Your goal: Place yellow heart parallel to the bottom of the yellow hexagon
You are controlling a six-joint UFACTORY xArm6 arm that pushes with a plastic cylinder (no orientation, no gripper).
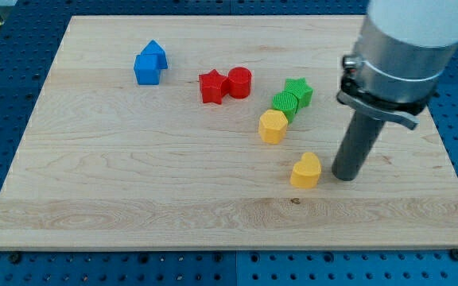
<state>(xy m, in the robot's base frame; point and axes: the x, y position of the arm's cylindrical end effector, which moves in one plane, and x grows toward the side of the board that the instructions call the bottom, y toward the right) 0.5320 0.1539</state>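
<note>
The yellow heart lies on the wooden board right of centre, toward the view's bottom. The yellow hexagon sits above and a little left of it, with a gap between them. My tip rests on the board just right of the yellow heart, very close to it; I cannot tell whether it touches. The rod rises from there to the arm's grey and white body at the view's top right.
A green star and a green block sit just above-right of the hexagon, touching each other. A red star and red cylinder sit centre top. Two blue blocks lie top left. The board's right edge is well to the right of the rod.
</note>
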